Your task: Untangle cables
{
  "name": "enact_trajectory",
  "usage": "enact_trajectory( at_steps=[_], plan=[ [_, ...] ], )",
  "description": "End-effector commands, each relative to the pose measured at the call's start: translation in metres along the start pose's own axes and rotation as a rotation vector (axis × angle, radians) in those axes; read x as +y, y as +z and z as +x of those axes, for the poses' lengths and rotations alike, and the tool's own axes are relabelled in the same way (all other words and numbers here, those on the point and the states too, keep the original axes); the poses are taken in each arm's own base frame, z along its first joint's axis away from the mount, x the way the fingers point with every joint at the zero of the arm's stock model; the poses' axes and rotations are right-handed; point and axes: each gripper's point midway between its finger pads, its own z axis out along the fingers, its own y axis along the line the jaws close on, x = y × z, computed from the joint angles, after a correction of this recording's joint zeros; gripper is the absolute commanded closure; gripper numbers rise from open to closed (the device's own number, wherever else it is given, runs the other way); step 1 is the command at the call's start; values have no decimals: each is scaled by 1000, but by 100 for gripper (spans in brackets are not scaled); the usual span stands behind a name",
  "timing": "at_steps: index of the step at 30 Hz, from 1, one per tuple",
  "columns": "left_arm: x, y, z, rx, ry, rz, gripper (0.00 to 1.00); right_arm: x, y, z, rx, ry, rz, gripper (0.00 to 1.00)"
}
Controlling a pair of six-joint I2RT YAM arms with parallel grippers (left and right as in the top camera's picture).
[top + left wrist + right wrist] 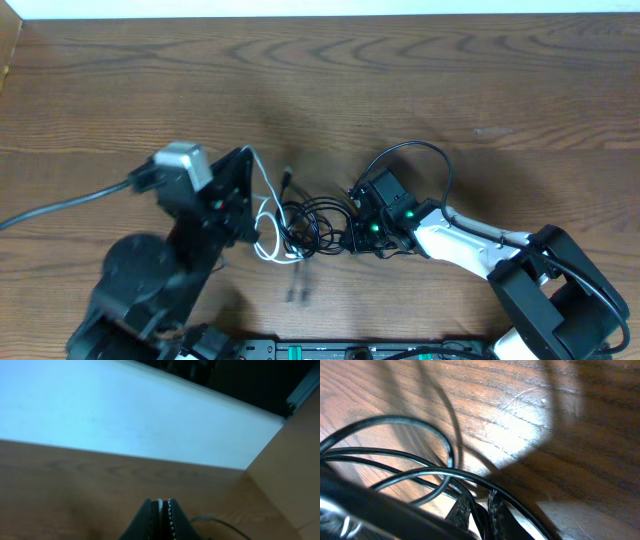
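Observation:
A tangle of black cable (312,220) lies at the table's middle, and a white cable (266,215) runs through its left side. My left gripper (247,160) is shut on the upper end of the white cable; in the left wrist view a white sliver (160,505) shows between the closed fingers (172,520). My right gripper (351,218) sits at the tangle's right edge. In the right wrist view its fingers (496,510) are shut on a black cable strand (479,510), with more black loops (415,472) in front of them.
A small plug (288,178) sticks out at the tangle's top, and a blurred cable end (298,288) lies below it. The left arm's own black lead (60,205) trails off to the left. An equipment bar (350,350) runs along the near edge.

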Motion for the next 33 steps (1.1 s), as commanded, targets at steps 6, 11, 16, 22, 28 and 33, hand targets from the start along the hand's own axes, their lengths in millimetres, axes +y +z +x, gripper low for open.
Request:
enact_trajectory(
  at_steps=[6,11,16,22,28,33],
  plan=[
    [33,-26,-42,-184,18,-202,93,-58,18,30,57,54,208,89],
    [54,-47,-88,-417,-62,-350,92,-59,18,30,54,53,215,89],
    [38,-65,-131,-611,-144,-266,92,-59,18,30,53,51,215,89],
    [39,-63,-128,-598,-139,-272,93,-59,18,30,53,51,215,89],
    [60,-33,-68,-326,-38,-384,93,-59,18,29,50,50,215,83],
    [91,-22,7,-36,-72,-528,92,-39,16,34,108,32,100,75]
  ],
)
